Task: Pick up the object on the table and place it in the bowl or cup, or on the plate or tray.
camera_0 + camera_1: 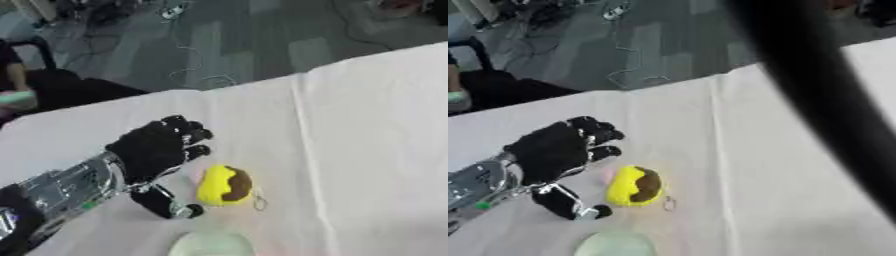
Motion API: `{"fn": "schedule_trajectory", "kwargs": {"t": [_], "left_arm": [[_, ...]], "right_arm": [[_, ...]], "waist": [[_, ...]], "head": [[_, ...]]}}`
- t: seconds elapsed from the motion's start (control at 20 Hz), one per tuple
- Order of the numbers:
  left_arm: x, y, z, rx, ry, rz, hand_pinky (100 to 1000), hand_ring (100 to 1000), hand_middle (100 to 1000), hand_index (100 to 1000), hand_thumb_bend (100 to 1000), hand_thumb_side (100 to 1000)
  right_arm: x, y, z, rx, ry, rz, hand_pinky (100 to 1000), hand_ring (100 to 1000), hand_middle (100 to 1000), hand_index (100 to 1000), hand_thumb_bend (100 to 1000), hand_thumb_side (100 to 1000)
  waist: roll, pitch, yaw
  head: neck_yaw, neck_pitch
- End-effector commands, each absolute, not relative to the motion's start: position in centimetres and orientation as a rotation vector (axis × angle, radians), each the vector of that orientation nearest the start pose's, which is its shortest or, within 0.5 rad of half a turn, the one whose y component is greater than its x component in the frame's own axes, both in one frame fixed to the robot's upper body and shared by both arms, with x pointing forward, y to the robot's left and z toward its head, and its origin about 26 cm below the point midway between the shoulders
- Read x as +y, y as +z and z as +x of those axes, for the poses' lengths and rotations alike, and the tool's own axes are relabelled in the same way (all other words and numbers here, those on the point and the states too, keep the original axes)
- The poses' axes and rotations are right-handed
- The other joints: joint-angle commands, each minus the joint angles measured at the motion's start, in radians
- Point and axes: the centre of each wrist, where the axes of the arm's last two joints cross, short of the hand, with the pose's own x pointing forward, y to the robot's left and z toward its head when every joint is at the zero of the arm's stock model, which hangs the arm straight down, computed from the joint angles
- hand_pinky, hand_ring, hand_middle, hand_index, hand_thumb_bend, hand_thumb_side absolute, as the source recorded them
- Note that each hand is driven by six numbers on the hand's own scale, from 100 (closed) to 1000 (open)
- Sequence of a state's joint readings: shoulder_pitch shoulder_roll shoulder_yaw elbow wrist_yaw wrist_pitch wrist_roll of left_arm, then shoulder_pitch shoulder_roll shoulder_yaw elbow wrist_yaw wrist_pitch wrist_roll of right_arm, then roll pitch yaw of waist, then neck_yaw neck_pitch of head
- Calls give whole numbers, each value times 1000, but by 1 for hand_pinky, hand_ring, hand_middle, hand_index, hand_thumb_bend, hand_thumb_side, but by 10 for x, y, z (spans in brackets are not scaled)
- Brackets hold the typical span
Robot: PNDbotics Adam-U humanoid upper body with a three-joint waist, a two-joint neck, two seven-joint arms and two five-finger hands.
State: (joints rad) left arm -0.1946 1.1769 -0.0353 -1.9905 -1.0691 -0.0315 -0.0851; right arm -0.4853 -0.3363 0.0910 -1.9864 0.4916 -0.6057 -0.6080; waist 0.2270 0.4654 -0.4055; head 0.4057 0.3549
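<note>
A small yellow toy with a brown patch [224, 185] lies on the white tablecloth, a thin ring hanging off its right side. My left hand [156, 150] hovers just left of it, fingers bent at the tips and the thumb [166, 203] spread out below, nothing held. The toy sits beside the gap between thumb and fingers, apart from both. A pale green round dish [210, 245] shows at the bottom edge, just below the toy. My right hand shows in neither view.
The white table [367, 125] stretches to the right and back, with a fold line running down it. A dark blurred band [824, 90] crosses the right eye view diagonally. Beyond the far edge lies a grey floor with cables.
</note>
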Motion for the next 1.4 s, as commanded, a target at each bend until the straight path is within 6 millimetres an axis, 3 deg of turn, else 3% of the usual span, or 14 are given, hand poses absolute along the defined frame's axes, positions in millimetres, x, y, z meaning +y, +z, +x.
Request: {"fn": "schedule_trajectory", "kwargs": {"t": [0.05, 0.85, 0.9, 1.0, 1.05, 1.1, 1.2, 1.35, 1.4], "left_arm": [[354, 291, 272, 1494, 2031, -2174, 796, 887, 836, 817, 477, 766], [355, 291, 272, 1485, 2015, -2203, 789, 855, 813, 811, 440, 784], [355, 290, 272, 1492, 2012, -2200, 764, 771, 753, 786, 321, 845], [354, 289, 273, 1529, 1997, -2176, 719, 689, 676, 743, 199, 911], [353, 288, 273, 1553, 1986, -2158, 740, 723, 710, 767, 244, 884], [353, 287, 273, 1572, 1977, -2143, 642, 607, 597, 690, 158, 929], [352, 285, 273, 1629, 1948, -2091, 512, 503, 493, 610, 161, 930], [351, 281, 274, 1707, 1925, -2027, 396, 429, 413, 488, 180, 873], [351, 281, 274, 1725, 1922, -2013, 391, 428, 412, 485, 181, 868]], "right_arm": [[-220, 252, 310, 2748, 264, 67, 280, 330, 345, 523, 215, 853], [-210, 259, 310, 2743, 299, -3, 270, 332, 354, 533, 201, 873], [-210, 259, 310, 2743, 299, -6, 270, 332, 354, 533, 199, 874], [-211, 260, 310, 2743, 300, -7, 271, 332, 354, 534, 199, 874], [-212, 261, 310, 2743, 301, -7, 271, 332, 354, 534, 201, 873], [-213, 261, 310, 2743, 303, -7, 272, 332, 354, 535, 200, 874], [-214, 262, 310, 2742, 306, -4, 274, 332, 354, 536, 200, 873], [-217, 263, 310, 2740, 311, -2, 275, 332, 355, 538, 201, 871], [-217, 263, 310, 2740, 313, -1, 275, 332, 355, 538, 202, 871]], "waist": [[-5, -14, -4], [-1, 14, -26], [-1, 14, -26], [-1, 14, -26], [-1, 14, -26], [-1, 13, -26], [-1, 12, -25], [-1, 11, -23], [-1, 11, -23]], "head": [[9, -15], [-3, -24], [-2, -24], [-1, -24], [-1, -23], [0, -24], [0, -25], [-2, -28], [-3, -28]]}}
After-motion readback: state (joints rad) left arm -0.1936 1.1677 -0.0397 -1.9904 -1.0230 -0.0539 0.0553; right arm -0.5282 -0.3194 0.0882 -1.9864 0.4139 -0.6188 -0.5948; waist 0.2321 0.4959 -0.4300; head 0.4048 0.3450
